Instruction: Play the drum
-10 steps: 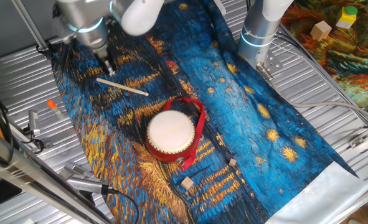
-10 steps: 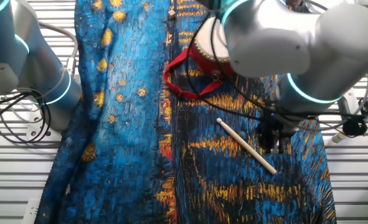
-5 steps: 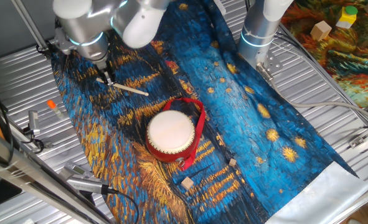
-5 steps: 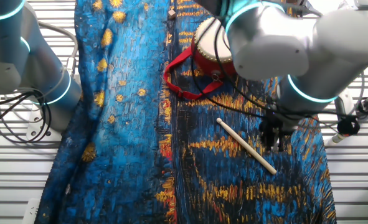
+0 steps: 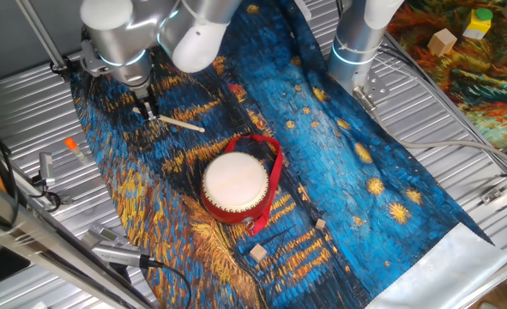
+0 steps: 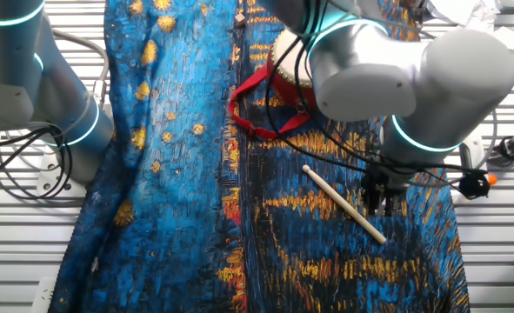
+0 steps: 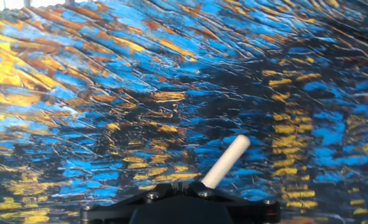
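A: Gripper [image 5: 147, 112] down at stick [image 5: 178, 124] end, 10 o'clock on cloth [image 5: 339, 163]; fingers astride it, closure impossible to tell.

B: Drum [image 5: 235, 184] near centre, 5 o'clock from stick, well apart; untouched.

A: Advice: squeeze near butt, check firm before lifting; keep stick level, then swing toward cream skin.

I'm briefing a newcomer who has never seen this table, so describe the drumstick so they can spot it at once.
Start at the painted blue-and-gold cloth over the table and find the round red drum with its cream skin. Past the drum, toward the arm's gripper, lies the stick: a thin, pale, plain wooden rod, unlike the small wooden blocks on the drum's other side.
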Available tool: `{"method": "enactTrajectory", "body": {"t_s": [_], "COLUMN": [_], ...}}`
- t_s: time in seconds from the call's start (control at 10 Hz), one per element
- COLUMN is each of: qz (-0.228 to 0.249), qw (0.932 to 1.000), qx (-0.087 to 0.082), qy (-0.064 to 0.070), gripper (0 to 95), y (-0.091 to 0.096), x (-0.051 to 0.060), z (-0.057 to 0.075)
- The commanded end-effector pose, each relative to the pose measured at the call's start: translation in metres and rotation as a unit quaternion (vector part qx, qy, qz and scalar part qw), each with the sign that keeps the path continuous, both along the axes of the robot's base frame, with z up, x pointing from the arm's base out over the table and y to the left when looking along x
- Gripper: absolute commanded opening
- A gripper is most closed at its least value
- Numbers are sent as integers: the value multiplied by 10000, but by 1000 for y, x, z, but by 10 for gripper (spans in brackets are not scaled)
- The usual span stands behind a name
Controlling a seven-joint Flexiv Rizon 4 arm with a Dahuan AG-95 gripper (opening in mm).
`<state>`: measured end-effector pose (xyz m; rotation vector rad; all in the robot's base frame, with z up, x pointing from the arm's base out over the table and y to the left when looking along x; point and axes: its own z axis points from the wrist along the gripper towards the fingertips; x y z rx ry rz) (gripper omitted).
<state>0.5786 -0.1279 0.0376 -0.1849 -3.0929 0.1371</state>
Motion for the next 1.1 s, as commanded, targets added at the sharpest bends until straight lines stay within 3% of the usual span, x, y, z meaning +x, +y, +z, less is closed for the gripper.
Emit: {"method": "enactTrajectory", "body": {"t_s": [0.1, 0.2, 0.7, 0.9, 1.0, 1.1], "qz": [79, 84, -27, -43, -68, -142], "qw": [10000, 10000, 10000, 9999, 9999, 9998], "qx": [16, 12, -60, -91, -119, -128], "qy": [25, 24, 18, -5, -21, -36], "gripper": [380, 570, 570, 570, 380, 380], "y": [0, 0, -6, -12, -13, -14], "x": [2, 2, -3, -3, -2, -2], "z": [-2, -2, -2, -12, -17, -22]}}
